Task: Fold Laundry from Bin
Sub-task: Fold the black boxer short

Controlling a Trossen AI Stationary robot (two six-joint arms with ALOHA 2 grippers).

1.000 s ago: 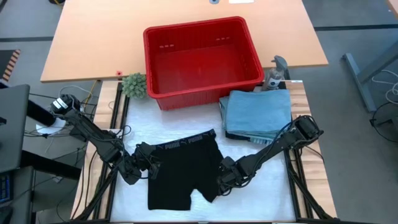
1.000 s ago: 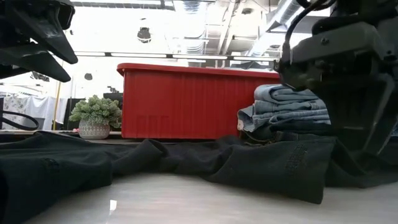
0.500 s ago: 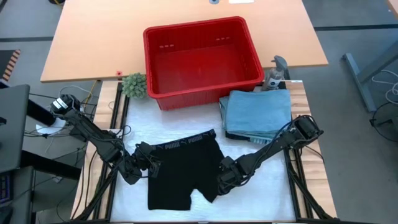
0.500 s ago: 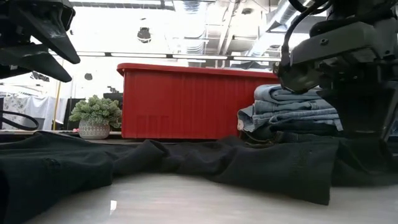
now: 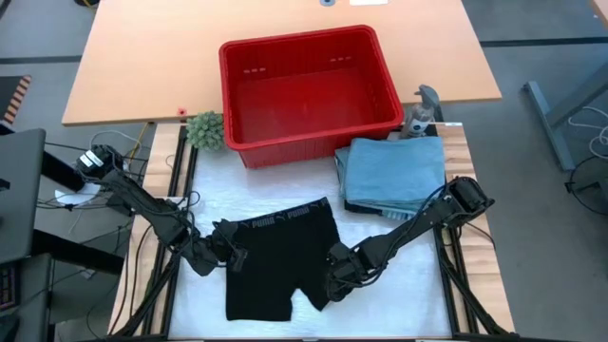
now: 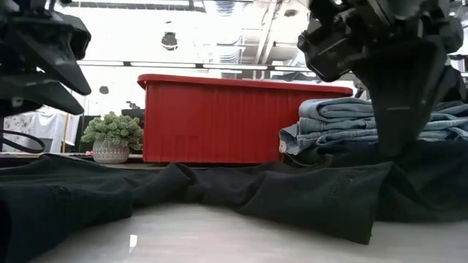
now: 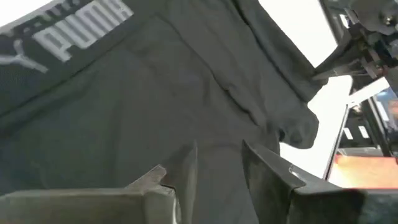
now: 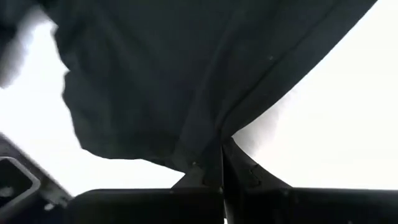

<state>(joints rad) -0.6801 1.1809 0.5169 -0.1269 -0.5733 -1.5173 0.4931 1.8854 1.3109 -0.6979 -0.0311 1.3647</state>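
Your black shorts (image 5: 281,264) lie flat at the table's six o'clock, the empty bin (image 5: 309,90) at twelve. They're light, limp and will sag, so pinch hems. The right gripper (image 5: 332,282) is clamped on the leg hem; the left gripper (image 5: 233,249) has jaws apart at the nine o'clock edge.

A white padded work table (image 5: 399,294) carries black cotton boxer shorts (image 5: 280,261) spread flat between the two grippers, a folded stack of light blue denim (image 5: 394,171) beyond the right gripper, and a small green potted plant (image 5: 204,130) beyond the left.
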